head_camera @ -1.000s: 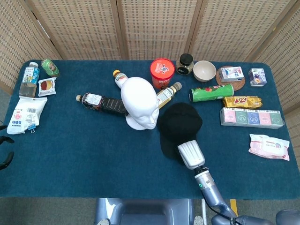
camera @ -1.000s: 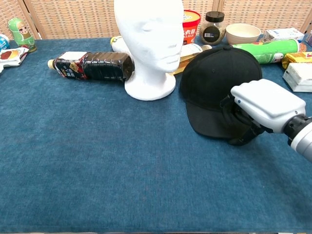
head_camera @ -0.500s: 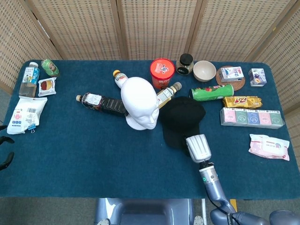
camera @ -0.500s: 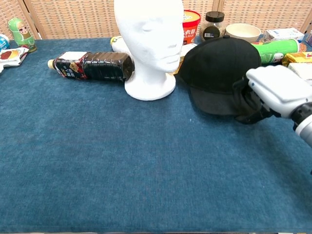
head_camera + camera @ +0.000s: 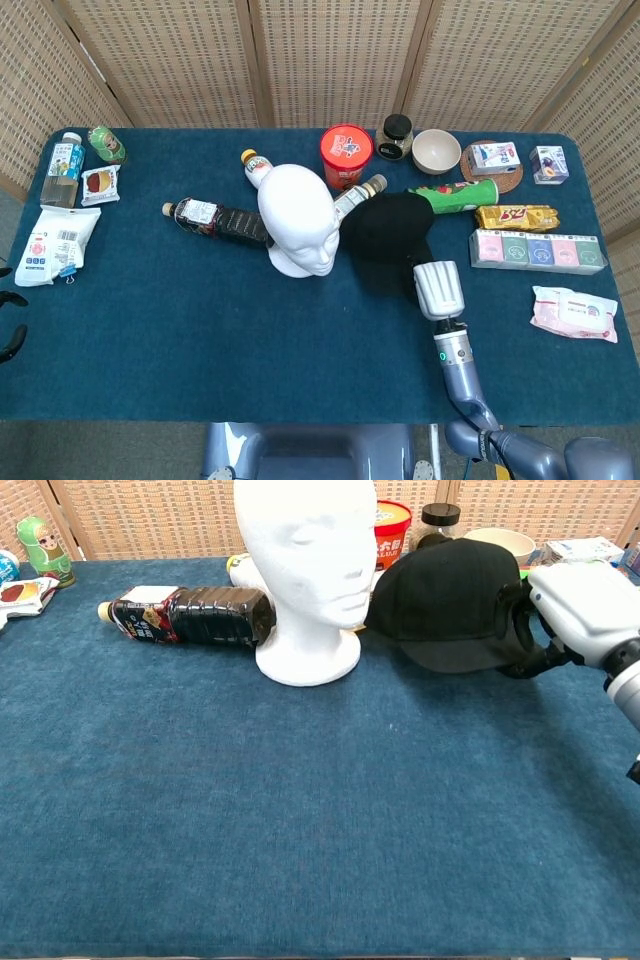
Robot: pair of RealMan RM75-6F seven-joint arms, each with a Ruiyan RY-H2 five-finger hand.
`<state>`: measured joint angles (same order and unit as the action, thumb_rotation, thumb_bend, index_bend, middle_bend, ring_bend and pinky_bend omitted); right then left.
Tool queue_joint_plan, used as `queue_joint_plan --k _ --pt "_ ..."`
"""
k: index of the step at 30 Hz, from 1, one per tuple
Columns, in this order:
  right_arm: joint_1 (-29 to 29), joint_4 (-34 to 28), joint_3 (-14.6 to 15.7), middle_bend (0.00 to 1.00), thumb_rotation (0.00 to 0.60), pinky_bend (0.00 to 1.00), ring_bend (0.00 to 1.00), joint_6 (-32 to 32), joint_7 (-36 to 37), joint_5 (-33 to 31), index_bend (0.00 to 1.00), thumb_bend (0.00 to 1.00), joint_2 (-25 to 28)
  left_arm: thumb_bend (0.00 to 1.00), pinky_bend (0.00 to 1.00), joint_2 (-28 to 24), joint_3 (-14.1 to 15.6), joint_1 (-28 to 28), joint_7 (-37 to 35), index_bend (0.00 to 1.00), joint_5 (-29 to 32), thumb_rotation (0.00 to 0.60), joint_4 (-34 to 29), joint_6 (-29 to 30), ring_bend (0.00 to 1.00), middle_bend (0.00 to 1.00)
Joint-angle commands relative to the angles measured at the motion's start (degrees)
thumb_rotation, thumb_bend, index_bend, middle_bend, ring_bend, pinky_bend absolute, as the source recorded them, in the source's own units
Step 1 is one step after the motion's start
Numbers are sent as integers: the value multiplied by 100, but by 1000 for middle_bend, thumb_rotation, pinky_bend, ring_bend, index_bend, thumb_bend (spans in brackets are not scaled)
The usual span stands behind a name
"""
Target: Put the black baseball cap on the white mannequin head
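One step appears complete: the right hand [image 5: 575, 605] grips the black baseball cap [image 5: 450, 600] by its brim, clear of the table [image 5: 300, 830] just beside the white mannequin head [image 5: 305, 540], with placement on the head still outstanding.

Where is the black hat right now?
The black baseball cap is in the right hand, lifted just right of the white mannequin head in the chest view.

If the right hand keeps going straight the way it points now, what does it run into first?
The right hand holds the black cap and points toward the table's far side. Beyond the cap, the green chip can probably comes first, though depth and height are unclear.
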<state>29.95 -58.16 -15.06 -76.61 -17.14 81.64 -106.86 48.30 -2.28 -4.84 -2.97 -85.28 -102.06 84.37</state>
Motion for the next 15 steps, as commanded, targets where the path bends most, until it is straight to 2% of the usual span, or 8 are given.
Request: queue_joint_plan --k 1,8,15 --pt "67 82 -55 670 600 947 776 30 40 -43 523 257 -28 377 138 -1 0 3 -2 389 1 600 1 4 78 160" --pt "298 396 -215 591 600 849 690 181 129 -198 493 264 -147 376 138 -5 9 28 -20 389 29 600 12 6 78 160" --pt "411 548 -238 516 600 772 634 233 162 -265 491 349 -183 376 138 -33 11 55 -46 389 29 600 11 39 78 161"
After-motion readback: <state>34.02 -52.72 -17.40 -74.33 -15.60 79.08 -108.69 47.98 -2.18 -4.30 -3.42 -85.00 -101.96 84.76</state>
